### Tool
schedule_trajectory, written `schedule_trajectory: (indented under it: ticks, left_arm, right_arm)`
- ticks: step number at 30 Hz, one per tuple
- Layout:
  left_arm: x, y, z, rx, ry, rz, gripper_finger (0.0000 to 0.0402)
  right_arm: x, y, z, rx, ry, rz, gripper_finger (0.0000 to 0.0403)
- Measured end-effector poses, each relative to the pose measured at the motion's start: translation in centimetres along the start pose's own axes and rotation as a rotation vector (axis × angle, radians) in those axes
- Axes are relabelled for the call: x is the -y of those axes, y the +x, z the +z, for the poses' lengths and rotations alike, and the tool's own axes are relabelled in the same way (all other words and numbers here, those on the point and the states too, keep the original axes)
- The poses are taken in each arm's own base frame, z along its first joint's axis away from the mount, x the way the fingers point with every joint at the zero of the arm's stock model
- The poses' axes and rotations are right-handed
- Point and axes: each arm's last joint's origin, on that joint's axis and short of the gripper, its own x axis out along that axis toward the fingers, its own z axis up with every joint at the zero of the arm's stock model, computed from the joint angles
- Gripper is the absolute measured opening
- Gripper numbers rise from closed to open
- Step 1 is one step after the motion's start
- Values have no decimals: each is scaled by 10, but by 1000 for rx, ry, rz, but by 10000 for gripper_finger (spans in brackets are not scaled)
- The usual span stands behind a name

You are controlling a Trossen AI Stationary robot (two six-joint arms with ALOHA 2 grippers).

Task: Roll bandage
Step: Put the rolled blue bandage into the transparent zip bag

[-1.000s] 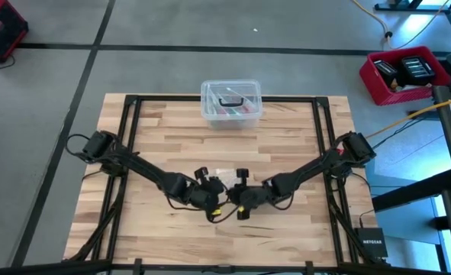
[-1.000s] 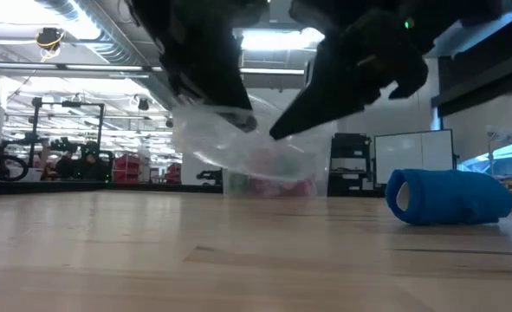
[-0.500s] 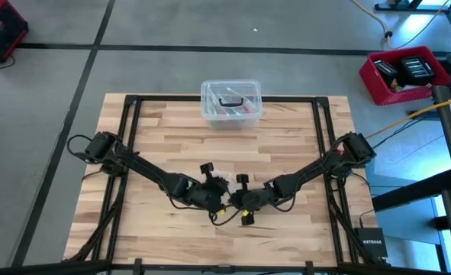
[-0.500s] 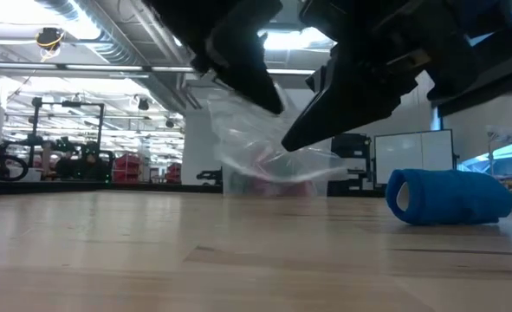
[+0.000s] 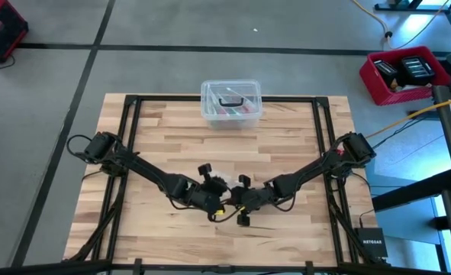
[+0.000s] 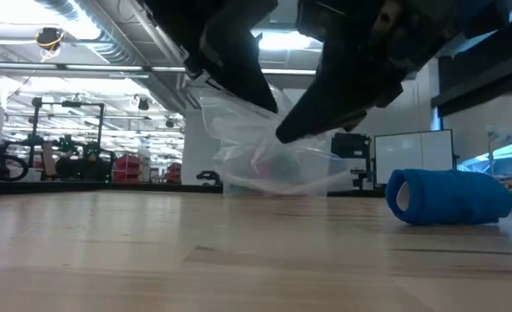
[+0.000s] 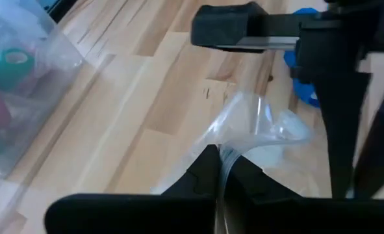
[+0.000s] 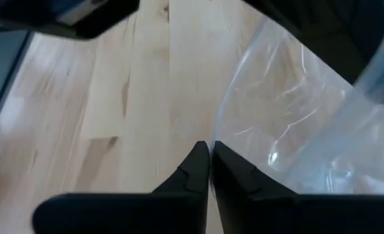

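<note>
Clear plastic bag [image 6: 268, 160] is between the left gripper [image 7: 219, 170] and right gripper [image 8: 209, 170], the left pinched shut on an edge, the right just opening. Meanwhile the blue bandage [image 6: 449, 198] lies already rolled on the table [image 6: 152, 260], apart (bagging looks next).

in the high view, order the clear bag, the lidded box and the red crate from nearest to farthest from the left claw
1. Clear bag: pinched in the left claw, mid-table, with the right claw right beside it.
2. Lidded box: at the table's far edge, centre.
3. Red crate: on the floor, beyond the table's far right corner.
</note>
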Motion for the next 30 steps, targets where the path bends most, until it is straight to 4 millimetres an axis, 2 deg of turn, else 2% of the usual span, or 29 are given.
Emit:
schedule_trajectory:
  ticks: [8,14,19,22,30]
  left_arm:
    - [-3,3,1,-2,-94,12,1]
    - [-4,4,1,-6,-125,15,1]
    - [-4,4,0,-14,-98,9,2]
    - [-3,3,0,-19,-86,-1,1]
    - [1,-1,-3,-20,-50,-13,3]
  right_arm:
    - [-2,13,-4,45,-86,-1,48]
    - [-2,20,-10,40,-171,-31,34]
    - [-3,19,-7,61,-136,-48,35]
    - [-6,19,-2,62,-143,-16,71]
    - [-8,12,8,-31,-215,-79,215]
